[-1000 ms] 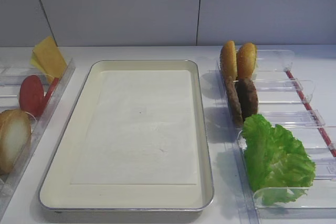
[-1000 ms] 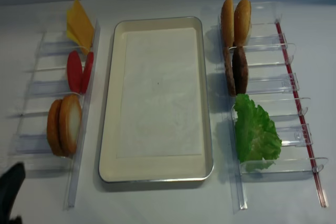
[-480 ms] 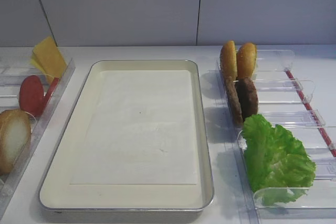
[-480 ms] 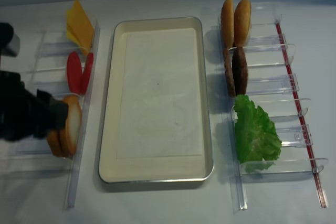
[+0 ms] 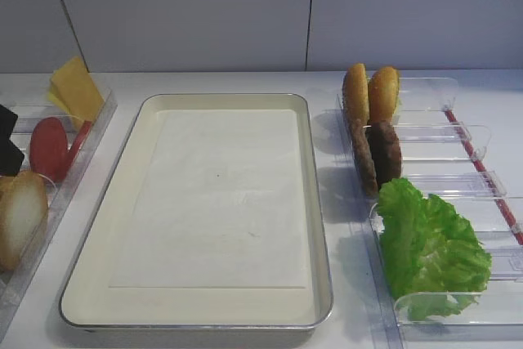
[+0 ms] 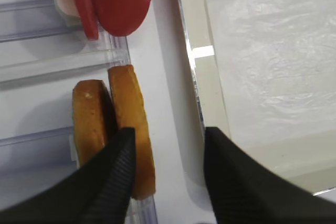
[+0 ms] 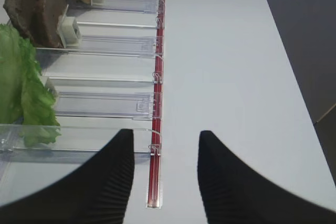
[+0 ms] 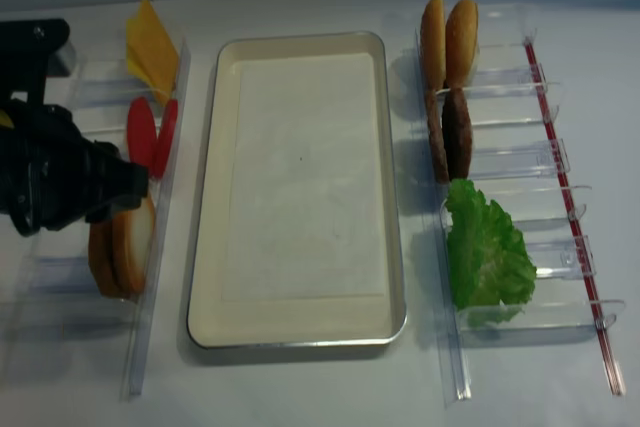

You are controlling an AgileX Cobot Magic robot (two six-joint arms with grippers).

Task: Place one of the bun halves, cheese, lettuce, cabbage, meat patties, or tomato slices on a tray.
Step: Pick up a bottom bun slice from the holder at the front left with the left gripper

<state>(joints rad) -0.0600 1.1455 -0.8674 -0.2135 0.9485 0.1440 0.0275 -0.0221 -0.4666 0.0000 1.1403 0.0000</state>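
Left fingers (image 6: 167, 174): mine stood apart, straddling the bun half (image 6: 132, 129), gripping nothing.
Bun half: upright in the clear rack (image 8: 60, 277) left of the tray (image 8: 205, 197), beside its brown twin (image 6: 89, 124).
Right fingers (image 7: 164, 177): spread wide, empty.

A large cream tray (image 5: 319, 202) with a white paper liner (image 5: 214, 198) lies in the middle of a white table (image 5: 343, 316). In clear bins (image 5: 458, 132) on the right, two orange-golden bun pieces (image 5: 369, 94) stand on edge at the far end, two dark meat patties (image 5: 377, 154) just nearer, and a frilly green lettuce (image 5: 429, 247) nearest. On the left, yellow cheese (image 5: 75, 87) stands farthest, red tomato slices (image 5: 51, 146) nearer, and a pale-faced bun half (image 5: 18, 214) at the near left edge. A black part of the left arm (image 5: 8, 140) shows at the left edge, just above the bun half.
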